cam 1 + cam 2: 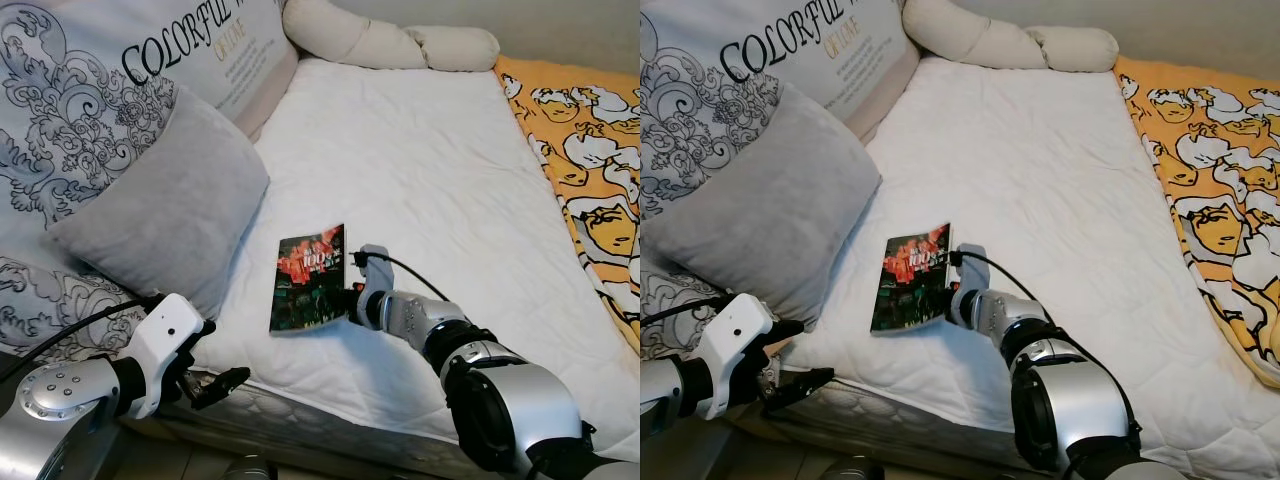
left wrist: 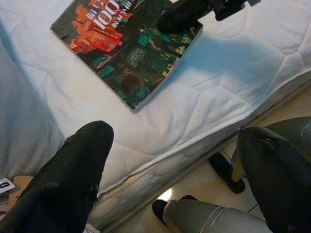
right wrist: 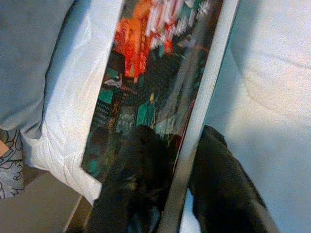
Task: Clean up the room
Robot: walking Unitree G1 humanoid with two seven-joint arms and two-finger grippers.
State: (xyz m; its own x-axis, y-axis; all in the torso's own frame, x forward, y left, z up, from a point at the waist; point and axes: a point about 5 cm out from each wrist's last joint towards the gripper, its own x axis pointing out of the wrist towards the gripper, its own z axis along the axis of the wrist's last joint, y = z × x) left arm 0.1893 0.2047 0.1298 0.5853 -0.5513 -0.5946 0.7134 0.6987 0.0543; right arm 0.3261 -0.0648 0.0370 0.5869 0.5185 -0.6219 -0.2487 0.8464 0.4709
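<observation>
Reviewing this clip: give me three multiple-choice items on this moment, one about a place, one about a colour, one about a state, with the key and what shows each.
1. Where does the book lie?
A. on the white mattress, near its front edge
B. on the floor
C. on top of the grey pillow

2. What colour is the patterned blanket on the robot's right?
A. blue
B. orange-yellow
C. green

3. What is the right gripper doing?
A. hanging open above the mattress
B. shut on the book's edge
C. holding the pillow

Key: 1 A, the head views show it on the sheet, its right edge raised; 2 B, seen along the bed's right side; 3 B, the right wrist view shows fingers on both sides of the edge.
</observation>
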